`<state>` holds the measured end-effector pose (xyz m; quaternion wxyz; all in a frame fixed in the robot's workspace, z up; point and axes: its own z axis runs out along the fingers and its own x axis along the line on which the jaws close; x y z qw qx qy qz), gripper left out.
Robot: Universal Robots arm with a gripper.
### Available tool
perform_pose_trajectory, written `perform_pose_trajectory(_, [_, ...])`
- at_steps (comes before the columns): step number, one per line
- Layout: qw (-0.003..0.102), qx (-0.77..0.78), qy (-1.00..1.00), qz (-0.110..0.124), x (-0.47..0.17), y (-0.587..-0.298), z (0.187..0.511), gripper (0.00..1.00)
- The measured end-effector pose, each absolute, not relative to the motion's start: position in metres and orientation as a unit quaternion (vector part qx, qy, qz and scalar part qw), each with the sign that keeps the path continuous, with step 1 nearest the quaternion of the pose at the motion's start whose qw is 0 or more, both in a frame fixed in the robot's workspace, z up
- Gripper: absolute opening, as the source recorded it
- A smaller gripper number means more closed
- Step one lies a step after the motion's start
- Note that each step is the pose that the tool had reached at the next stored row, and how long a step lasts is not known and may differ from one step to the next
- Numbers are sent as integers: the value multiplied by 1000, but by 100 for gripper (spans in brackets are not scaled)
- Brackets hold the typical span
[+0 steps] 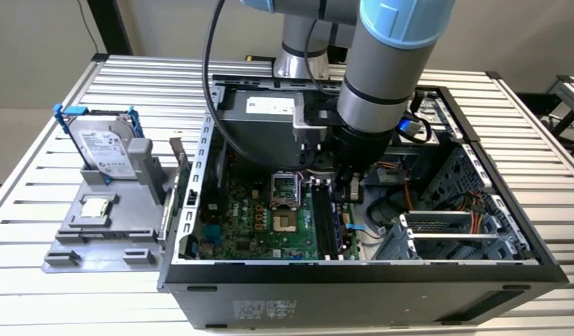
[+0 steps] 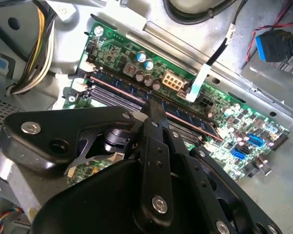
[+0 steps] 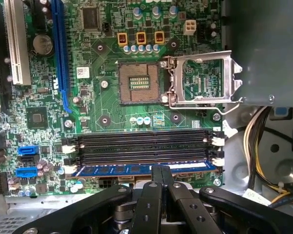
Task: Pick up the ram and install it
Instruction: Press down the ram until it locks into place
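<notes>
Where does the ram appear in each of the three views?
Exterior view: ram under the gripper, inside the case.
First wrist view: blue stick in the slot nearest the gripper.
Second wrist view: slanted, just beyond the gripper.
Shared landmark: the empty slots beside it.

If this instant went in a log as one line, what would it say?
gripper: shut on ram | ram: blue stick in the memory slot nearest gripper | CPU socket: open, empty | hard drive: outside case
</notes>
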<state>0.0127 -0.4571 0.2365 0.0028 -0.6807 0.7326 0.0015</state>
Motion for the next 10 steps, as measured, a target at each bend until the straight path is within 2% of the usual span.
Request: perform_pose_trajectory(10, [3,-681,733,1,13,-461,234,0])
